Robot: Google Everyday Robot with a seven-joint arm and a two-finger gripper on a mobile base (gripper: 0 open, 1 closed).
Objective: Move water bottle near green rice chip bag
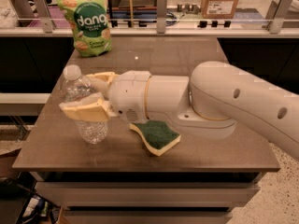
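Pinching the upright water bottle (91,127) at left-centre of frame, the gripper (88,96) has the green rice chip bag (88,20) almost straight up-frame, well apart at the table's (159,55) far edge; sponge (156,135) sits off-path, lower right.

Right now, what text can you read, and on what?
"dang": white, on the bag, in its dark green circle.
Bag's smaller print: too blurred to read.
Box label at the back: too small to read.
Bottle, held in the gripper with jaws either side: nothing legible.
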